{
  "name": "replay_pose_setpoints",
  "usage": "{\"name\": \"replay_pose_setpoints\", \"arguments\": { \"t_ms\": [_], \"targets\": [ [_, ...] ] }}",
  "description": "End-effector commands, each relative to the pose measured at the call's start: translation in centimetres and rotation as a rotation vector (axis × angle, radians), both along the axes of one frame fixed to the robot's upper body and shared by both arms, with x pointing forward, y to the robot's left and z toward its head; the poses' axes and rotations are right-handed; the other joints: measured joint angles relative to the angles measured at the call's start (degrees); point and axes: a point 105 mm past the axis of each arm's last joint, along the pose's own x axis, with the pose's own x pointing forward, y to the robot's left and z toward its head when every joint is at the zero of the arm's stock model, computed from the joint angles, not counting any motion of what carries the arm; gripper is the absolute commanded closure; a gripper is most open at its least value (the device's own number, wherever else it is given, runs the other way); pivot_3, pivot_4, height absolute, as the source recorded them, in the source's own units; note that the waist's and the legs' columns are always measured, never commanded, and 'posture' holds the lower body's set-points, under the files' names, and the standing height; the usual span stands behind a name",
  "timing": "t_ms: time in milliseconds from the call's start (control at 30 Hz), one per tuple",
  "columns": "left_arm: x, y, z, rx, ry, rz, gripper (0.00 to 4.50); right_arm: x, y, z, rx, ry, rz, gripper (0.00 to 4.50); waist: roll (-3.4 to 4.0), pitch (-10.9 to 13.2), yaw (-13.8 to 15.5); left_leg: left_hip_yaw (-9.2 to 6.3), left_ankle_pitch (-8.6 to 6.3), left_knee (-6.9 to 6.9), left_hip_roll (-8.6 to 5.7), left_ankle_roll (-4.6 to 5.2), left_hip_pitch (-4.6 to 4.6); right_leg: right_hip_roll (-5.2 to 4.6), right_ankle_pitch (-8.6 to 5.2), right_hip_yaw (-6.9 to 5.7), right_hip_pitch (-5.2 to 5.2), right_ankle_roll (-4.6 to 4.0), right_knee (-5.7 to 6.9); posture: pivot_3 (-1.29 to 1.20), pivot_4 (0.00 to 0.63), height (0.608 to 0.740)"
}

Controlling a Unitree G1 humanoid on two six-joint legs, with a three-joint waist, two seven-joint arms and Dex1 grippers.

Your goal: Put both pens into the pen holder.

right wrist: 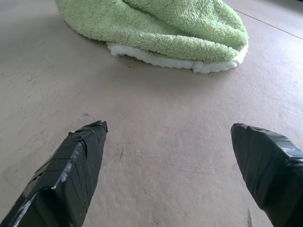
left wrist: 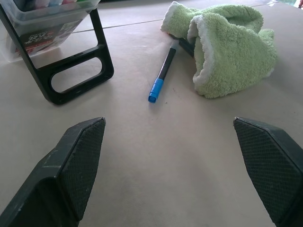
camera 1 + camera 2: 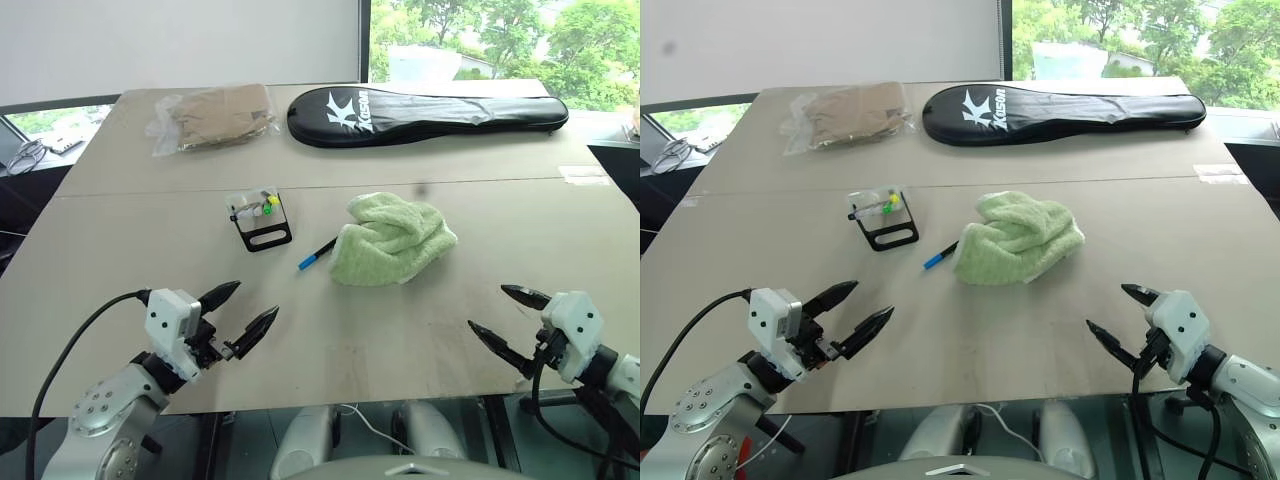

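Pens: you see the blue-tipped pen (image 3: 317,253) between pen holder (image 3: 259,217) and green towel (image 3: 390,239), partly under it; dragging the towel could hide it. Left gripper (image 3: 241,313) and right gripper (image 3: 497,318) are wide open, empty

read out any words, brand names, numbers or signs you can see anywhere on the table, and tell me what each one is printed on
"K" large white letter on the black racket bag at the far side of the table.
"Kason", as best I can read it: small white word beside that letter, on the same bag.
Red and white print on a label inside the pen holder: too blurred to read.
Nothing readable on the blue pen, green towel or clear bag.
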Motion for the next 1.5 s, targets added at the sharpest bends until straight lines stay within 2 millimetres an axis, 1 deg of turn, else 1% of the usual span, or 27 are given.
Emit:
{"name": "replay_pose_setpoints", "arguments": {
  "t_ms": [33, 133, 200, 267, 333, 400, 467, 533, 633, 667, 700, 733, 800, 867, 967, 1067, 1100, 1133, 1167, 1200, 1233, 1300, 1333, 1400, 1433, 1500],
  "targets": [
    [-0.2, -0.3, 0.8, -0.026, -0.047, -0.025, 0.0, 1.3, 0.4, 1.4, 0.015, -0.052, -0.002, 0.02, 0.0, 0.0, 0.0, 0.0, 0.0, 0.0, 0.0, 0.0, 0.0, 0.0, 0.0, 0.0, 0.0, 0.0, 0.0, 0.0, 0.15, 0.74],
    [-0.4, -1.3, 1.3, -0.059, -0.069, -0.117, 0.0, 3.5, 2.6, 2.2, 0.048, 0.012, 0.058, 0.02, -0.03, 0.1, -0.8, 0.17, 0.0, 0.0, 0.06, 0.0, 0.19, 0.05, 0.01, 0.2, 0.11, -0.02, 0.02, 0.0, 0.15, 0.74],
    [-0.7, -1.7, 1.3, -0.018, -0.089, -0.183, 0.0, 4.9, 3.2, 2.9, 0.043, 0.011, 0.06, 0.02, -0.05, 0.1, -0.6, 0.19, -0.01, -0.02, 0.04, 0.02, 0.37, 0.04, 0.01, 0.2, 0.24, -0.02, 0.04, 0.0, 0.15, 0.74],
    [-1.0, -1.9, 1.3, 0.006, -0.105, -0.225, 0.0, 5.9, 4.3, 3.4, 0.021, 0.002, 0.107, 0.02, -0.04, 0.1, -0.4, 0.15, -0.01, -0.05, 0.1, 0.01, 0.34, 0.08, 0.0, 0.14, 0.22, -0.04, 0.02, 0.0, 0.15, 0.74],
    [-0.9, -1.9, 1.8, 0.0, -0.12, -0.23, 0.0, 7.3, 5.7, 4.2, 0.04, -0.002, 0.131, 0.02, 0.02, 0.1, -0.3, 0.15, -0.01, -0.11, 0.12, 0.0, 0.28, 0.1, 0.0, 0.14, 0.14, -0.04, -0.04, 0.0, 0.15, 0.74],
    [-0.9, -2.0, 2.2, 0.006, -0.132, -0.242, 0.0, 8.2, 7.5, 4.9, 0.033, -0.008, 0.197, 0.02, 0.04, 0.2, -0.2, 0.12, 0.03, -0.12, 0.14, -0.07, 0.2, 0.1, 0.0, 0.1, 0.1, -0.04, -0.12, 0.0, 0.15, 0.74],
    [-0.9, -2.0, 2.4, 0.005, -0.132, -0.247, 0.0, 9.2, 9.5, 5.2, 0.017, 0.006, 0.253, 0.02, 0.03, 0.2, -0.2, 0.12, 0.05, -0.1, 0.14, -0.1, 0.14, 0.08, 0.0, 0.09, 0.07, -0.04, -0.17, 0.0, 0.15, 0.74],
    [-0.9, -1.9, 2.3, 0.002, -0.125, -0.252, 0.0, 9.9, 10.9, 5.3, 0.0, 0.013, 0.29, 0.02, 0.07, 0.2, -0.3, 0.11, 0.05, -0.11, 0.14, -0.1, 0.13, 0.07, 0.01, 0.06, 0.07, -0.04, -0.23, 0.0, 0.15, 0.74],
    [-1.2, -2.1, 2.1, 0.001, -0.113, -0.272, 0.0, 10.6, 13.0, 4.3, -0.059, 0.09, 0.362, 0.02, 0.08, 0.2, -0.3, 0.07, 0.06, -0.12, 0.14, -0.12, 0.08, 0.06, 0.01, 0.01, 0.04, -0.04, -0.27, 0.0, 0.15, 0.74],
    [-1.3, -2.0, 2.1, -0.002, -0.115, -0.271, 0.0, 11.3, 13.3, 3.2, -0.107, 0.13, 0.354, 0.02, 0.09, 0.2, -0.4, 0.06, 0.06, -0.11, 0.14, -0.13, 0.01, 0.06, 0.01, 0.0, -0.02, -0.04, -0.27, 0.0, 0.15, 0.74],
    [-1.4, -1.9, 2.0, -0.003, -0.117, -0.27, 0.0, 12.1, 13.0, 1.8, -0.188, 0.163, 0.334, 0.02, 0.09, 0.2, -0.4, 0.05, 0.07, -0.09, 0.13, -0.15, -0.09, 0.05, 0.01, -0.02, -0.12, -0.04, -0.27, 0.0, 0.15, 0.74],
    [-1.4, -1.8, 2.0, -0.004, -0.118, -0.269, 0.0, 12.6, 12.6, 0.8, -0.242, 0.185, 0.328, 0.02, 0.08, 0.2, -0.3, 0.03, 0.08, -0.07, 0.13, -0.16, -0.15, 0.05, 0.02, -0.06, -0.17, -0.04, -0.27, 0.0, 0.15, 0.74],
    [-1.6, -1.7, 1.8, 0.001, -0.119, -0.272, 0.0, 13.3, 11.9, -0.2, -0.297, 0.211, 0.318, 0.02, 0.08, 0.2, 0.0, -0.03, 0.08, -0.05, 0.11, -0.16, -0.25, 0.01, 0.02, -0.14, -0.28, -0.04, -0.27, 0.0, 0.15, 0.74],
    [-1.9, -1.6, 1.5, 0.008, -0.119, -0.28, 0.0, 13.7, 11.1, -0.8, -0.349, 0.23, 0.312, 0.02, 0.11, 0.2, -0.2, -0.07, 0.09, -0.04, 0.06, -0.17, -0.38, -0.03, 0.02, -0.15, -0.42, -0.04, -0.27, 0.0, 0.15, 0.74],
    [-2.1, -1.5, 1.3, 0.006, -0.121, -0.276, 0.0, 14.0, 10.8, -0.7, -0.358, 0.23, 0.31, 0.82, 0.06, 0.1, -0.1, -0.09, 0.09, -0.04, 0.06, -0.17, -0.36, -0.03, 0.02, -0.17, -0.4, -0.04, -0.25, 0.0, 0.15, 0.74],
    [-2.2, -1.6, 1.2, 0.006, -0.125, -0.276, 0.0, 14.1, 10.8, -0.5, -0.357, 0.212, 0.309, 2.14, 0.04, 0.1, -0.1, -0.09, 0.09, -0.03, 0.05, -0.17, -0.36, -0.05, 0.02, -0.17, -0.4, -0.04, -0.25, 0.0, 0.15, 0.74],
    [-2.1, -1.6, 1.2, 0.005, -0.127, -0.275, 0.0, 14.2, 10.8, -0.5, -0.356, 0.202, 0.308, 2.32, 0.04, 0.1, -0.1, -0.09, 0.09, -0.03, 0.05, -0.17, -0.36, -0.05, 0.02, -0.17, -0.4, -0.04, -0.25, 0.0, 0.15, 0.74],
    [-2.1, -1.7, 1.2, 0.005, -0.129, -0.275, 0.0, 14.2, 10.9, -0.3, -0.352, 0.187, 0.309, 2.69, 0.05, 0.1, -0.1, -0.1, 0.09, -0.03, 0.05, -0.17, -0.37, -0.05, 0.02, -0.18, -0.4, -0.04, -0.25, 0.0, 0.15, 0.74],
    [-2.0, -1.8, 1.3, -0.002, -0.137, -0.275, 0.0, 14.3, 11.2, 0.3, -0.31, 0.158, 0.314, 2.9, 0.05, 0.1, -0.1, -0.11, 0.09, -0.03, 0.05, -0.17, -0.37, -0.05, 0.02, -0.19, -0.4, -0.04, -0.25, 0.0, 0.15, 0.74],
    [-1.8, -1.9, 1.5, -0.009, -0.144, -0.276, 0.0, 14.2, 11.5, 0.8, -0.273, 0.13, 0.323, 3.35, 0.05, 0.1, -0.1, -0.11, 0.09, -0.04, 0.05, -0.17, -0.37, -0.05, 0.02, -0.18, -0.4, -0.04, -0.25, 0.0, 0.15, 0.74],
    [-1.7, -2.0, 1.8, -0.016, -0.152, -0.278, 0.0, 14.2, 11.6, 1.8, -0.226, 0.085, 0.335, 3.51, 0.04, 0.1, 0.0, -0.11, 0.09, -0.04, 0.05, -0.17, -0.37, -0.05, 0.02, -0.19, -0.4, -0.04, -0.25, 0.0, 0.15, 0.74],
    [-1.4, -2.3, 2.3, -0.028, -0.166, -0.284, 0.0, 13.9, 11.1, 3.9, -0.11, 0.045, 0.329, 4.25, 0.06, 0.1, -0.1, -0.13, 0.09, -0.03, 0.04, -0.17, -0.42, -0.05, 0.02, -0.2, -0.41, -0.04, -0.25, 0.0, 0.15, 0.74],
    [-1.3, -2.4, 2.5, -0.032, -0.169, -0.287, 0.0, 13.7, 10.6, 5.2, -0.051, 0.018, 0.318, 4.46, 0.07, 0.1, -0.1, -0.13, 0.09, -0.03, 0.04, -0.17, -0.47, -0.05, 0.02, -0.2, -0.42, -0.03, -0.23, 0.0, 0.15, 0.74],
    [-1.1, -2.5, 2.8, -0.034, -0.173, -0.301, 0.0, 12.7, 9.0, 8.0, 0.03, -0.028, 0.303, 4.46, 0.19, 0.2, -0.2, -0.12, 0.09, -0.02, 0.03, -0.17, -0.57, -0.05, 0.03, -0.17, -0.52, -0.03, -0.21, 0.0, 0.15, 0.74],
    [-1.1, -2.6, 3.0, -0.04, -0.174, -0.305, 0.0, 12.1, 8.1, 9.1, 0.05, -0.042, 0.295, 4.46, 0.22, 0.2, -0.2, -0.12, 0.09, -0.02, 0.03, -0.17, -0.65, -0.05, 0.03, -0.17, -0.61, -0.03, -0.2, 0.0, 0.15, 0.74],
    [-0.9, -2.8, 3.2, -0.048, -0.174, -0.319, 0.0, 10.7, 5.9, 10.3, 0.063, -0.04, 0.255, 4.46, 0.25, 0.3, -0.1, -0.13, 0.09, -0.03, 0.03, -0.17, -0.79, -0.05, 0.03, -0.19, -0.73, -0.03, -0.19, 0.0, 0.15, 0.74]
  ]
}}
